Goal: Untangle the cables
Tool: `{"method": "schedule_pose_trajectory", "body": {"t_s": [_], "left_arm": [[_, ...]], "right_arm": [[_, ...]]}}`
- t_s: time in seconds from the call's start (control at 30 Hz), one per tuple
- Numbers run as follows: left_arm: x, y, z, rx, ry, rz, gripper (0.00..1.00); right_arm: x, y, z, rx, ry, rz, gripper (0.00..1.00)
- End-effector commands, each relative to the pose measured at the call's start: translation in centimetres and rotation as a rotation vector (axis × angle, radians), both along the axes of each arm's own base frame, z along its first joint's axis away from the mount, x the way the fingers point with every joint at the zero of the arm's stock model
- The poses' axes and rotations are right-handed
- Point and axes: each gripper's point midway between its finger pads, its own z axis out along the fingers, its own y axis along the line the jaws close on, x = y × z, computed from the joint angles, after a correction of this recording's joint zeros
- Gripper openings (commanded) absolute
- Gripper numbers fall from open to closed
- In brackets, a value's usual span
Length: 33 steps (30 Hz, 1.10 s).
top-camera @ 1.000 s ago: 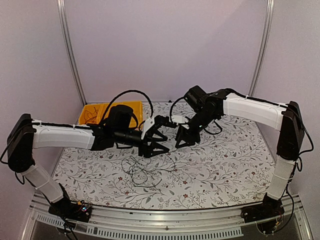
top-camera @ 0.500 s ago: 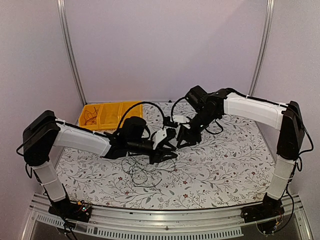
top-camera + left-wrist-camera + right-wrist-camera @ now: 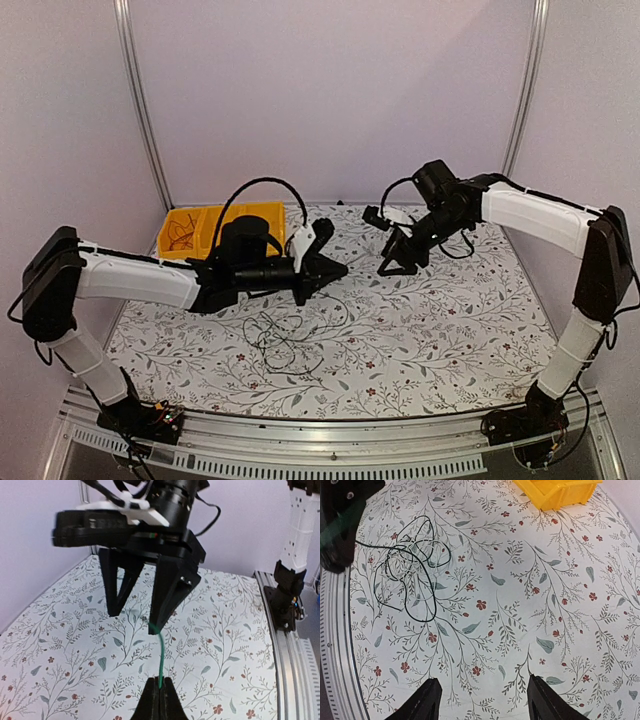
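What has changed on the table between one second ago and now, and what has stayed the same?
The left gripper moved a little toward the back and shut on a thin green wire. The right gripper opened and drew away to the right; nothing is between its fingers. The tangle of cables on the table and the yellow bin stayed where they were.

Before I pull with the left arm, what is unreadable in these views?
- Left wrist view: thin green wire runs from the shut left claw to a fingertip of the open right claw; contact unclear.
- Top view: that wire, too thin to see.
- Right wrist view: left claw blurred, cut by the corner.
- Tangle of thin dark cables: crossings too fine.
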Motion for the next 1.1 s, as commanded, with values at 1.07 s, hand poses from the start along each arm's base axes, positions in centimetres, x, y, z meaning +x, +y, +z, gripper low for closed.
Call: {"method": "schedule_pose_trajectory", "body": {"t_s": [1.07], "left_arm": [[3.0,4.4,40.8,-0.644,-0.351,0.327,0.0]], "right_arm": [[-3.3,14.6,-1.3,0.438,0.412,0.154,0.73]]}}
